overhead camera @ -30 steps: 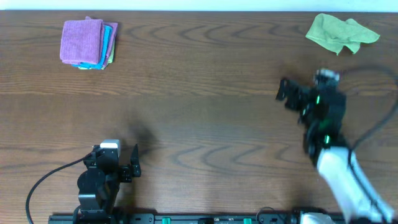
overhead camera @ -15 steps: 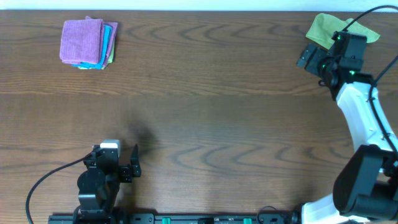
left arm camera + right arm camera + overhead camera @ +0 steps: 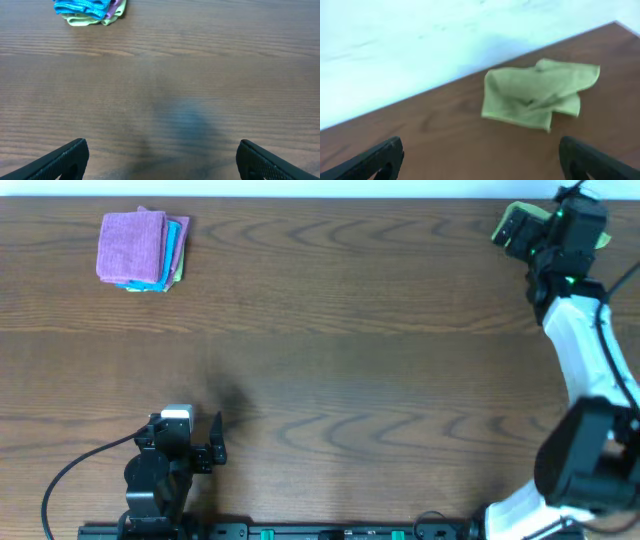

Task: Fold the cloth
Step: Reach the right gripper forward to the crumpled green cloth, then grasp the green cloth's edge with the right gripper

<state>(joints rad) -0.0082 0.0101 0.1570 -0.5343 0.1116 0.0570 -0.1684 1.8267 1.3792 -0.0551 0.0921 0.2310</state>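
1. Lime-green cloth (image 3: 540,97) is lying crumpled at the table's (image 3: 330,330) far right corner, near the back edge, with a pale wall (image 3: 420,40) rising behind it.
2. The right gripper (image 3: 480,162) is hovering above the wood, pointing toward the cloth. Its jaws are standing spread wide and holding nothing. Bare wood is showing between the fingertips and the cloth.
3. From overhead, the right wrist is covering most of the cloth, and only green edges are peeking out on either side.
4. A folded stack is sitting at the far left corner, well apart from the cloth: a purple cloth (image 3: 132,245) on top, with a turquoise cloth (image 3: 176,248) showing at its right edge.
5. The left gripper (image 3: 160,162) is resting low at the near left edge, facing that stack across open wood. Its jaws are spread and empty.
6. Compared with a second ago, the right arm is reaching much farther back. It was over the middle right of the table then, and half a second ago it was just short of the cloth.
7. The left arm, the stack and the cloth are staying where they were.
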